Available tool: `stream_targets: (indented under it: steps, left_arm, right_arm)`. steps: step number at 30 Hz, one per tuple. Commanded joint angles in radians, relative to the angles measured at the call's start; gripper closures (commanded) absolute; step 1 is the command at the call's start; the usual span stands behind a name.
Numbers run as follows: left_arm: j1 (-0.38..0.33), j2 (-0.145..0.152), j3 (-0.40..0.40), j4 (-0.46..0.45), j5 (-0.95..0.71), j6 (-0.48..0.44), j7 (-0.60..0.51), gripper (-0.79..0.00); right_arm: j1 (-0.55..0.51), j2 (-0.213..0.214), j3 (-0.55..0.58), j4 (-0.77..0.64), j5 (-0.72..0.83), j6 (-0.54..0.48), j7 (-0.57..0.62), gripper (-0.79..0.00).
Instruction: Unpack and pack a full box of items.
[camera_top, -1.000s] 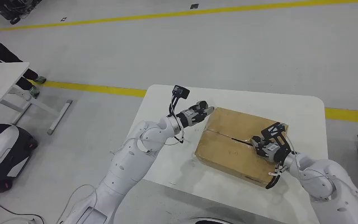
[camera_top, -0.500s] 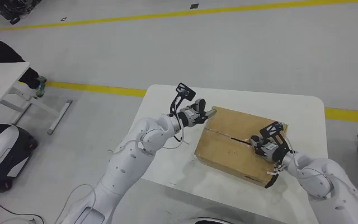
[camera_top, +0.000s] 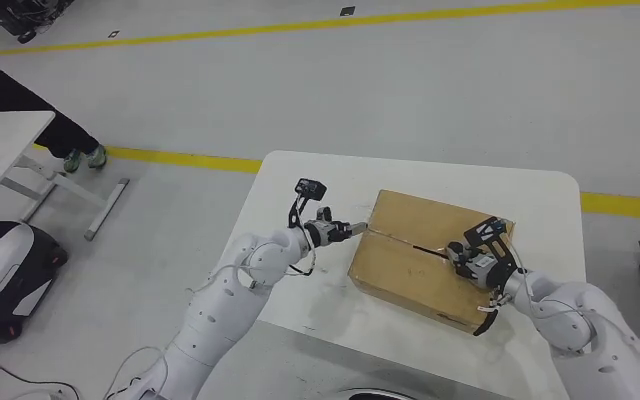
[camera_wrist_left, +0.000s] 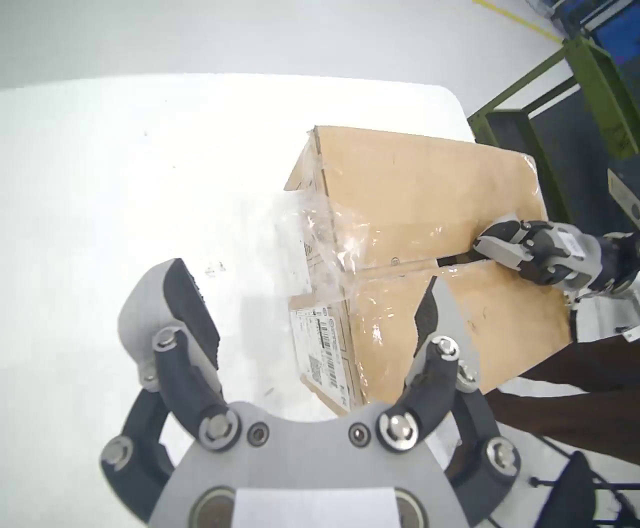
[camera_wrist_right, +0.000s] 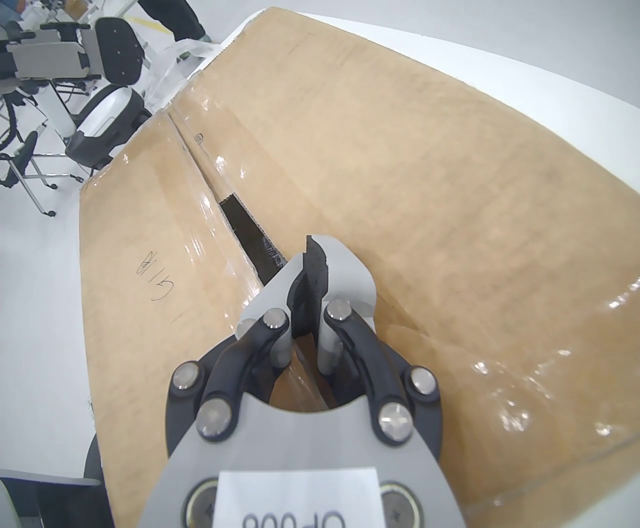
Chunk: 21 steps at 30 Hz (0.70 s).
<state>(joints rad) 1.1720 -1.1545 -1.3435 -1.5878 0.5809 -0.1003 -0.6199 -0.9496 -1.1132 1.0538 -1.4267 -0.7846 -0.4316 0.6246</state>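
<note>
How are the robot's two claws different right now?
The left gripper is open wide; the right gripper is shut. The left gripper sits beside the taped end of the box, while the right gripper has its tip at the gap in the top seam. Both are the same grey-and-black build.

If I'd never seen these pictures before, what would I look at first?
Probably the big brown cardboard box lying on the white table, its top flaps sealed with shiny clear tape. Next, the right hand, shut, with its tip at a dark gap in the seam between the flaps. The left hand is open, close to the box's taped end.
</note>
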Motion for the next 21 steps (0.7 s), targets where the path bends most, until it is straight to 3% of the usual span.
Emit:
stream_targets:
  steps: [1,7,17,20,21]
  left_arm:
    - [-0.012,-0.004,0.001,0.038,-0.072,-0.001,0.011,-0.785]
    - [-0.053,-0.019,0.023,0.116,-0.242,0.007,0.014,-0.785]
    - [-0.111,-0.032,0.076,0.198,-0.289,-0.006,0.024,-0.785]
    - [-0.123,-0.036,0.088,0.224,-0.31,-0.014,0.022,-0.533]
    - [-0.127,-0.037,0.091,0.231,-0.312,-0.016,0.023,-0.391]
  right_arm:
    - [-0.001,0.0,0.001,0.0,-0.001,-0.001,-0.001,0.0]
    - [-0.005,0.001,0.008,-0.003,-0.004,-0.003,0.001,0.0]
    - [-0.015,0.002,0.015,-0.014,-0.003,-0.01,0.0,0.0]
    - [-0.018,0.003,0.018,-0.018,-0.002,-0.012,-0.001,0.0]
    - [-0.019,0.003,0.019,-0.019,0.0,-0.013,-0.001,0.0]
